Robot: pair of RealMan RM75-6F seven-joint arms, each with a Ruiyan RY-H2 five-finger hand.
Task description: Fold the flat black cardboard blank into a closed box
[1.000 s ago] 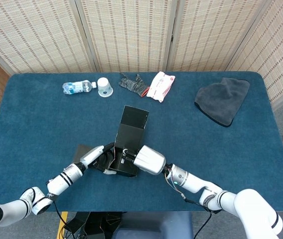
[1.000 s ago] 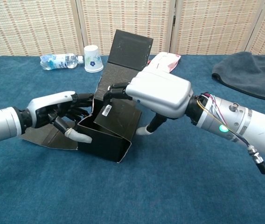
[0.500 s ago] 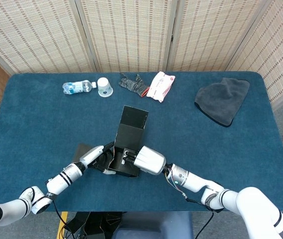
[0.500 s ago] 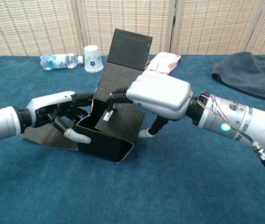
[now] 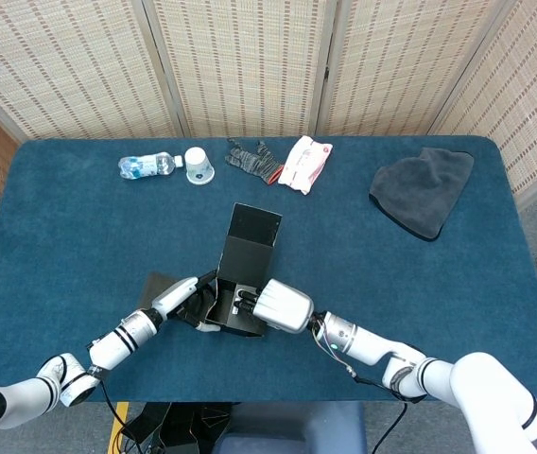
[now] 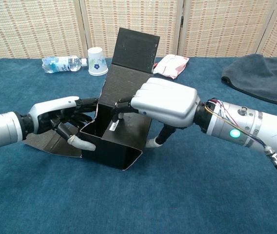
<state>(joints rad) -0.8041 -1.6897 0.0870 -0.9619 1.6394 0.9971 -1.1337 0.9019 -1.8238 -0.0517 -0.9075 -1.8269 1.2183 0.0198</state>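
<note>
The black cardboard box (image 5: 243,268) (image 6: 124,141) stands half-formed near the table's front middle, open on top. Its long lid flap (image 6: 131,63) rises at the back, and one side flap (image 6: 48,141) lies flat on the table to the left. My left hand (image 5: 186,303) (image 6: 65,117) grips the box's left wall, thumb on the outside front and fingers at the rim. My right hand (image 5: 278,305) (image 6: 165,101) holds the right wall, with fingers resting on top of its slanting panel and the thumb outside, low down. The inside bottom is mostly hidden.
Along the far edge lie a water bottle (image 5: 146,165), a paper cup (image 5: 199,166), a dark glove (image 5: 254,159) and a white-and-red packet (image 5: 304,163). A grey cloth (image 5: 423,189) sits at the far right. Blue table (image 5: 420,284) surrounds the box.
The right wall still slants over the box, my right hand's fingers on top of it. The left hand has stayed on the left wall.
</note>
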